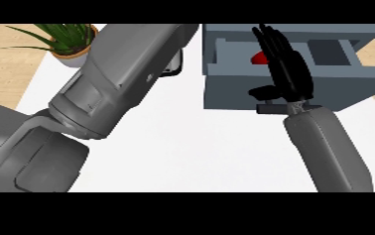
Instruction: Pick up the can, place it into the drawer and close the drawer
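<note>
A small red patch of the can [260,58] shows inside the open grey-blue drawer [227,68] at the upper right; my hand hides the remainder of the can. My right hand [287,73] stretches over the drawer with straight fingers pointing away from me, just right of the can, holding nothing. Its thumb sticks out to the left above the drawer's front panel [234,92]. My left forearm [121,80] runs diagonally from the lower left to the top centre. Only a dark-edged corner of a white object [174,64] peeks out beside it, left of the drawer.
A potted green plant [67,41] stands at the upper left corner of the white counter [205,145]. A second compartment [330,53] of the grey-blue unit lies right of my hand. Wooden floor [16,73] shows past the counter's left edge.
</note>
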